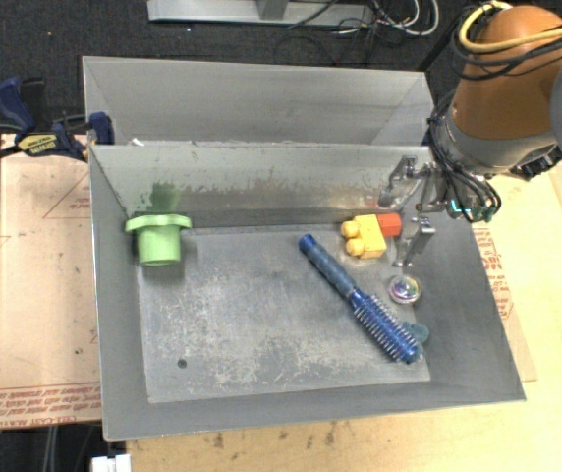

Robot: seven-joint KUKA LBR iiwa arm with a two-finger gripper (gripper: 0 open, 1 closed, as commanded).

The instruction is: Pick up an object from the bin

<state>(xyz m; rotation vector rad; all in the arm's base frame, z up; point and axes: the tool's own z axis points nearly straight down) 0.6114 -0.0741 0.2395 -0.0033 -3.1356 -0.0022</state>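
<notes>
1. Sitting under my arm: grey bin (261, 180), sloped walls, flat scuffed floor.
2. My arm (507, 77), orange cover on top, comes in from view's right, over bin's far-right corner.
3. My gripper (409, 254) hangs off it, pointing down at far-right part of floor. Can't tell how far open it is, or whether it has hold of anything.
4. Blue brush (355, 298) lies diagonal, right of centre. Handle end points toward back wall, bristle end toward near-right corner, w/ a teal bit at that end.
5. Green cup (158, 239), flanged rim, far-left by back wall, well apart from gripper.
6. Yellow block (363, 236) w/ orange piece on its right side, by back wall. It sits btwn brush handle tip & gripper, just beside gripper.
7. Small shiny disc (404, 288) on floor, just below gripper tip in view, near brush bristles. Disc & block are the nearest things to gripper. Can't tell if either touches it.
</notes>
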